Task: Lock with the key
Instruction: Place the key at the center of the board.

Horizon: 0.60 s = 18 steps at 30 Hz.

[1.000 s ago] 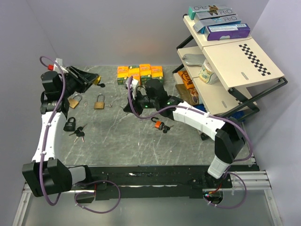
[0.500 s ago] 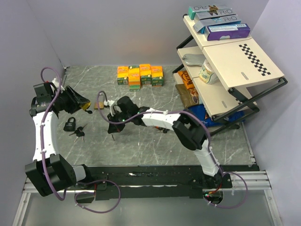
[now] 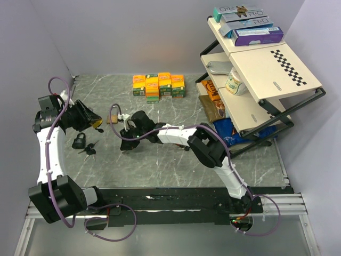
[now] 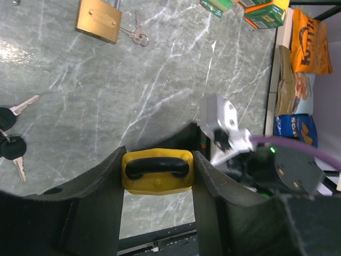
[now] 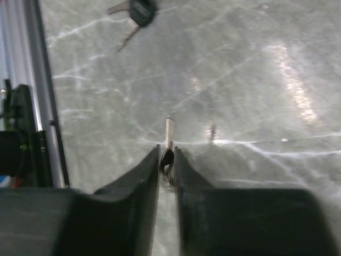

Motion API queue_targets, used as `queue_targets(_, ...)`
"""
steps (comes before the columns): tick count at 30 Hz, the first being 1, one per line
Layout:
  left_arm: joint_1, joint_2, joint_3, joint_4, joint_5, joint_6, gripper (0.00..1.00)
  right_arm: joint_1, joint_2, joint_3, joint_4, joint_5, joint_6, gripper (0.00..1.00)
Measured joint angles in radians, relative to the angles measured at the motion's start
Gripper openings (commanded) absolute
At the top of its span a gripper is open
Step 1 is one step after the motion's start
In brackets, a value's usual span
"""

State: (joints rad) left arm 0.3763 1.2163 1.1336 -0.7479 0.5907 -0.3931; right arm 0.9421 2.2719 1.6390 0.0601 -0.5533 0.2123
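From where I stand, the left gripper (image 4: 157,160) is raised at the left edge of the marble table (image 3: 160,165), its two dark fingers pressed against the sides of a yellow padlock (image 4: 160,184). The black shackle faces its wrist camera. The right arm reaches across toward that side, and the right gripper (image 5: 167,154) hangs low over the stone with its fingers nearly together, letting go of a small silver key (image 5: 169,130) whose blade points away from the fingers. Key and yellow padlock are near each other but apart. On the table below the left arm sit a black padlock (image 3: 79,141) and a bunch of black-headed keys (image 3: 89,150) just beside it. A brass padlock (image 4: 97,20) lies farther back with small keys touching it. Orange and yellow boxes (image 3: 159,84) line the rear.
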Motion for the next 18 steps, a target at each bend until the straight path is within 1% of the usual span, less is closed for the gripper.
queue_targets(2, 0.000, 0.000, -0.001, 0.000, 0.010, 0.001, 0.01, -0.008, 0.016, 0.008, 0.004, 0.001, -0.011, 0.65)
queue_targets(5, 0.000, 0.001, -0.002, 0.000, 0.037, -0.001, 0.01, -0.020, 0.021, 0.001, 0.017, 0.003, -0.040, 0.73)
queue_targets(8, 0.000, 0.006, -0.002, 0.001, 0.079, -0.004, 0.01, -0.034, 0.002, -0.040, 0.073, -0.013, -0.081, 0.78)
queue_targets(10, 0.000, 0.014, -0.002, 0.001, 0.137, -0.005, 0.01, -0.045, -0.047, -0.115, 0.111, -0.032, -0.126, 0.82)
queue_targets(12, 0.000, 0.026, -0.003, 0.002, 0.221, -0.006, 0.01, -0.057, -0.126, -0.207, 0.139, -0.047, -0.187, 0.84)
queue_targets(15, -0.005, 0.044, -0.016, 0.005, 0.374, -0.013, 0.01, -0.087, -0.305, -0.344, 0.197, -0.076, -0.319, 0.86)
queue_targets(18, -0.041, 0.071, -0.018, -0.013, 0.499, 0.007, 0.01, -0.114, -0.470, -0.417, 0.278, -0.103, -0.449, 0.86)
